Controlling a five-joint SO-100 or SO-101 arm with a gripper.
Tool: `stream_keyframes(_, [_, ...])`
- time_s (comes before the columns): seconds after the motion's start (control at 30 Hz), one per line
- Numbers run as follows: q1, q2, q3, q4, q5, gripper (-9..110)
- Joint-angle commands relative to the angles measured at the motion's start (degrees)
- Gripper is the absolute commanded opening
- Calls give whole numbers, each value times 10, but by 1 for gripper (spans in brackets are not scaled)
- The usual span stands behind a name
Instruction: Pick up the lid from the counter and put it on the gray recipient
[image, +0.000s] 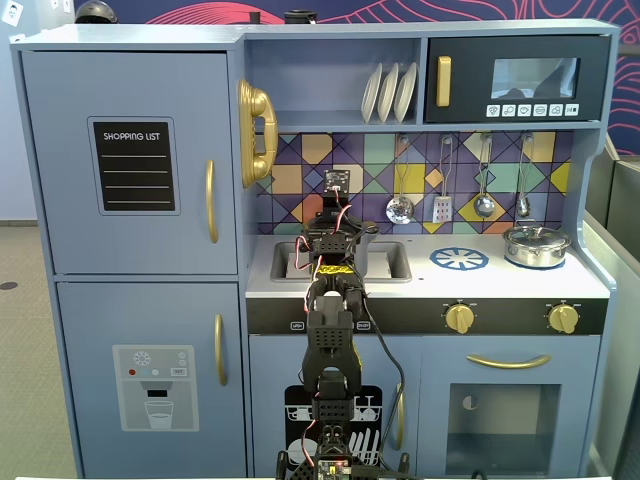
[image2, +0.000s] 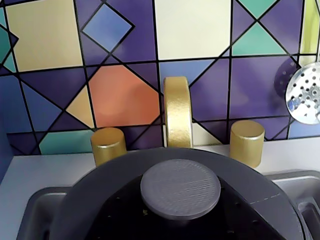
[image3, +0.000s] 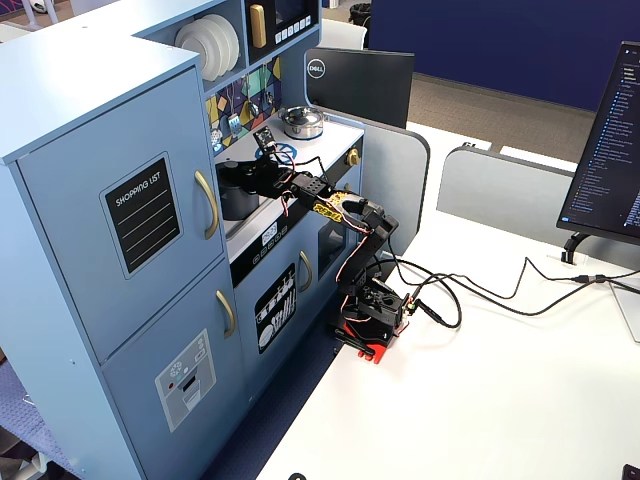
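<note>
In the wrist view the dark-gray lid fills the lower half, with its round knob in the middle. My gripper has its black jaws close against the knob on both sides, shut on it. It is over the sink, in front of the gold faucet. In a fixed view from the side, the gripper holds the lid at the top of the gray pot, which stands in the sink. I cannot tell whether the lid rests on the rim. In the front fixed view the arm hides the pot and lid.
Two gold tap knobs flank the faucet. The sink rim shows at lower left. A shiny silver lidded pot stands at the right, beside the blue burner print. Utensils hang on the tiled back wall.
</note>
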Motion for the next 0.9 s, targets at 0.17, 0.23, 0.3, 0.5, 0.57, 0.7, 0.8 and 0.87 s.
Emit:
stream_keyframes(0.17, [11, 1, -10, -18, -24, 0])
stream_keyframes(0.23, [11, 1, -10, -16, -28, 0])
stream_keyframes(0.3, [11, 1, -10, -12, -33, 0])
stream_keyframes(0.5, [10, 10, -9, 5, -38, 0])
stream_keyframes(0.57, [11, 13, -9, 15, -47, 5])
stream_keyframes(0.7, [13, 25, -11, 40, -54, 13])
stream_keyframes(0.8, [9, 45, -15, 97, -37, 15])
stream_keyframes(0.87, [6, 61, -15, 132, -30, 15])
